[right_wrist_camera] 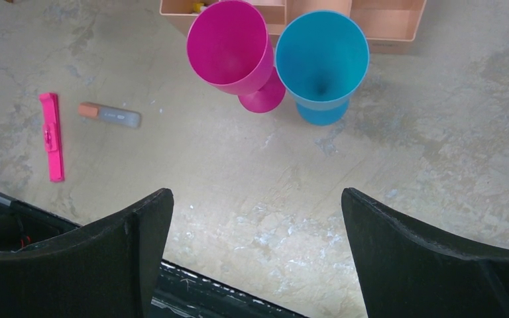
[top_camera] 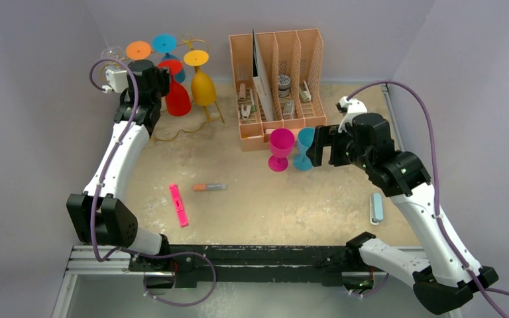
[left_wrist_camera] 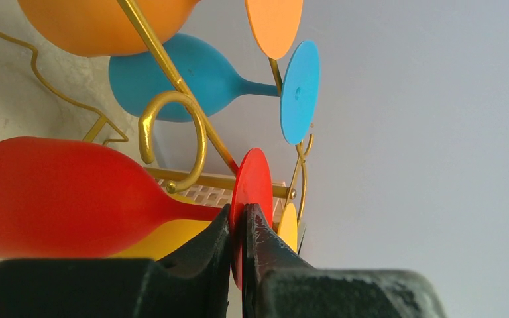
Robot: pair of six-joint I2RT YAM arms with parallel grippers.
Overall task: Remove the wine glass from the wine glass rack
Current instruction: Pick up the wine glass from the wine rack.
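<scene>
The gold wire wine glass rack (top_camera: 207,109) stands at the back left; it also shows in the left wrist view (left_wrist_camera: 172,126). Red (top_camera: 177,98), yellow (top_camera: 203,86), blue (top_camera: 166,45) and orange (top_camera: 138,50) wine glasses hang upside down on it. My left gripper (left_wrist_camera: 242,215) is shut on the round foot of the red wine glass (left_wrist_camera: 59,195), whose foot (left_wrist_camera: 255,179) sits between the jaws. It shows at the rack in the top view (top_camera: 159,78). My right gripper (right_wrist_camera: 257,202) is open and empty, above the table just in front of a pink glass (right_wrist_camera: 228,46) and a blue glass (right_wrist_camera: 321,56).
A peach desk organiser (top_camera: 278,86) stands at the back centre. The pink glass (top_camera: 281,147) and blue glass (top_camera: 304,147) stand upright in front of it. A pink clip (top_camera: 178,204), a grey-orange marker (top_camera: 210,187) and a pale blue item (top_camera: 376,207) lie on the table.
</scene>
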